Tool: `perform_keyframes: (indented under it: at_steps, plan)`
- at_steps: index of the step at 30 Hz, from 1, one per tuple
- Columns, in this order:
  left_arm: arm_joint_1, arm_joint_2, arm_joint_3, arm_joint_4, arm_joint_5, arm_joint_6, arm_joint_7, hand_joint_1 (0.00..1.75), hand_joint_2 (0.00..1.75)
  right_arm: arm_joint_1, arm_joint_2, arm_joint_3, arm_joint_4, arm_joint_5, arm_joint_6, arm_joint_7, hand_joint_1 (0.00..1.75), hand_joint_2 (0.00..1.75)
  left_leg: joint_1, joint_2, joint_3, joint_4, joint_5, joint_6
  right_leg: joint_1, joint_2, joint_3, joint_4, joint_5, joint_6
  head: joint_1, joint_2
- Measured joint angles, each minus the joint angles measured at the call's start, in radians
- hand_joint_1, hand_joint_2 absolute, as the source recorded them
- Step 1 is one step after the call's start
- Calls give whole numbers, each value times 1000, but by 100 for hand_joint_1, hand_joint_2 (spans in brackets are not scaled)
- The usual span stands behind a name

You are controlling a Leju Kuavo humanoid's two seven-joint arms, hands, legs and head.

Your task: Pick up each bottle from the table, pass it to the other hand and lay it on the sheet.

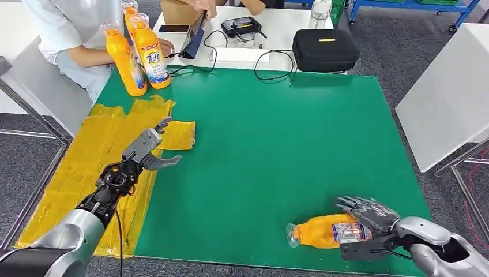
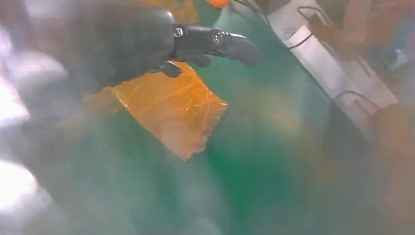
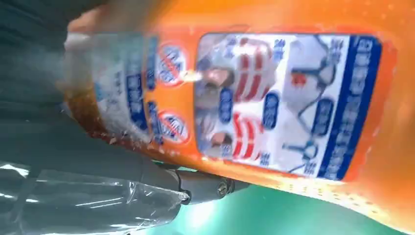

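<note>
Head view: I am holding my right hand point(image 1: 369, 228) open over an orange bottle point(image 1: 323, 231) lying on its side on the green tabletop point(image 1: 277, 150), near the front edge, cap end pointing toward my left. Fingers are open and straight over the label and the thumb is underneath; whether the bottle is lifted off the mat I cannot tell. My left hand point(image 1: 151, 147) is hovering released, fingers apart, over the inner edge of the yellow sheet point(image 1: 86, 161), holding nothing. Three more orange bottles point(image 1: 138, 55) are standing upright at the far left corner, beside a seated person point(image 1: 69, 40). Nothing is lying on the sheet yet. Left wrist view: blurred; my fingers point(image 2: 235, 44) are spread above a flap of the sheet point(image 2: 171, 110), empty. Right wrist view: the bottle's label point(image 3: 274, 103) is pressing close against my palm, a finger point(image 3: 205, 186) running under it. Judgement: first bottle is still to be grasped; handover and laying down remain, then the three standing ones.
</note>
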Motion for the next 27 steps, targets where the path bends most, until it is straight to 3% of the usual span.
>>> perform_keyframes:
  at_steps: [10,15,16,18,19,21,27]
  plan:
    - [3,0,0,0,-3,0,7,0,175,-54,98,25,92,23,-35,-7,0,175,1,2,3,0,0,0,2,2,2,0,0,-1,1,0]
    - [5,0,0,0,-5,0,9,0,175,-89,157,34,149,52,-66,-7,0,175,3,12,9,0,-1,-1,3,9,4,-1,3,-4,0,0]
    - [5,0,0,0,-5,0,9,0,175,-93,166,36,158,53,-66,-7,14,175,3,13,10,0,-2,-2,4,10,5,-1,3,-4,1,0]
    - [5,0,0,0,-5,1,10,0,175,-99,180,37,171,61,-79,-6,138,175,4,15,12,0,-2,-2,5,13,7,-1,4,-6,1,0]
    - [6,0,0,0,-5,2,10,0,175,-102,190,37,180,70,-94,-4,143,175,5,17,13,0,-2,-3,6,14,8,-1,5,-7,1,0]
    - [6,1,0,0,-3,3,12,0,175,-108,213,37,198,86,-121,-3,171,175,6,19,15,-1,-2,-3,7,17,8,-2,5,-8,1,0]
    - [8,1,0,0,-3,8,14,0,175,-113,292,29,228,130,-232,6,175,175,9,20,15,-1,0,-7,10,18,8,-2,8,-12,1,0]
